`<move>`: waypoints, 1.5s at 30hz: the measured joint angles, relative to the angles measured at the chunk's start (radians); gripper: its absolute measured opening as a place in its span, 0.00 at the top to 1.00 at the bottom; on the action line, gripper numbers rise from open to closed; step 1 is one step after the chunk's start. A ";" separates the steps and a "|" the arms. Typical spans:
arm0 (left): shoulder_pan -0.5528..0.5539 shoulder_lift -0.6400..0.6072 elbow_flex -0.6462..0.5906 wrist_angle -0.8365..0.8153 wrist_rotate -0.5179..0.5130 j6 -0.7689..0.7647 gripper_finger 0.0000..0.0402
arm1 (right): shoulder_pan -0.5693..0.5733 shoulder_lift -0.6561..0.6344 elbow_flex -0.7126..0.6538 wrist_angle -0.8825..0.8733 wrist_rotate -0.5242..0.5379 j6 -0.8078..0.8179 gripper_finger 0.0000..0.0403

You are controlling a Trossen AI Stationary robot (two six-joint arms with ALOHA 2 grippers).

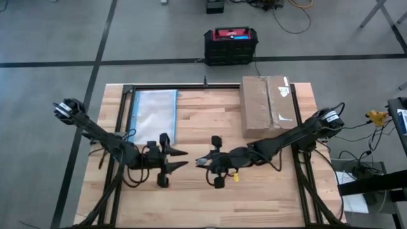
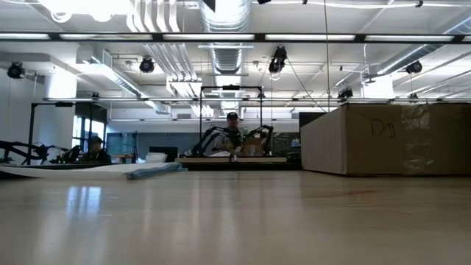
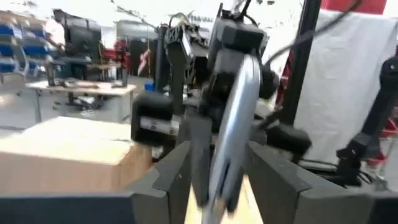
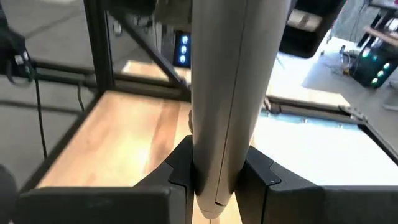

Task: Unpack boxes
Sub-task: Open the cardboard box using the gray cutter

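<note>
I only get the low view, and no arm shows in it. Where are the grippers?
Observer: Both are over the table's middle, tips facing: left gripper, right gripper.
Operator: Is either holding anything?
Observer: The right gripper is clamped on a pale grey flat tool.
Operator: Is the cardboard box open on top?
Observer: No. The cardboard box has its flaps closed, with clear tape across them.

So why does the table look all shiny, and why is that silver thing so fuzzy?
In the low view the ceiling lights glare off the table, leaving pale streaks. In the left wrist view the silver tool in the right gripper smears because the left arm is moving. The cardboard box in the low view stays fairly crisp.
</note>
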 joint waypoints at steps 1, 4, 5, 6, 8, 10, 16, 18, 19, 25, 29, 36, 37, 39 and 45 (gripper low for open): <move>0.011 0.020 0.000 0.023 0.004 0.004 0.74 | -0.002 0.002 -0.001 -0.007 0.000 -0.004 0.86; 0.049 0.089 0.000 0.098 0.012 0.006 0.82 | -0.002 0.003 0.000 -0.019 0.000 -0.009 0.86; 0.060 0.112 0.000 0.120 0.015 0.006 0.84 | -0.002 0.003 0.000 -0.022 -0.001 -0.009 0.86; 0.069 0.132 0.000 0.142 0.026 0.006 0.87 | -0.003 0.004 0.000 -0.026 -0.001 -0.010 0.86; 0.087 0.169 0.000 0.203 0.064 0.009 0.91 | -0.003 0.004 0.000 -0.032 0.000 -0.009 0.86; 0.096 0.195 0.000 0.256 0.104 0.015 0.95 | -0.003 0.004 0.000 -0.052 0.000 -0.008 0.86; 0.114 0.252 0.000 0.341 0.121 0.020 1.00 | -0.006 0.004 0.000 -0.090 0.000 0.010 0.86; 0.120 0.274 0.000 0.354 0.120 0.011 0.99 | -0.008 0.004 0.000 -0.095 0.000 0.014 0.86; 0.122 0.280 0.001 0.352 0.119 0.011 0.99 | -0.008 0.004 0.000 -0.097 0.000 0.015 0.86; 0.098 0.193 0.012 0.247 0.089 0.048 1.00 | -0.009 -0.021 0.000 -0.189 0.040 0.046 0.86; 0.066 0.126 0.012 0.090 0.099 0.027 1.00 | -0.009 -0.038 -0.001 -0.235 0.054 0.059 0.86; 0.065 0.150 0.012 0.093 0.118 0.020 1.00 | -0.008 -0.038 -0.002 -0.241 0.044 0.063 0.86; 0.071 0.160 0.015 0.092 0.118 0.021 1.00 | -0.008 -0.038 -0.003 -0.241 0.044 0.063 0.86; 0.085 0.186 0.034 0.097 0.118 0.021 1.00 | -0.006 -0.038 -0.003 -0.240 0.042 0.064 0.86; 0.116 0.283 0.117 0.096 0.147 0.044 1.00 | -0.005 -0.041 -0.011 -0.260 0.019 0.089 0.86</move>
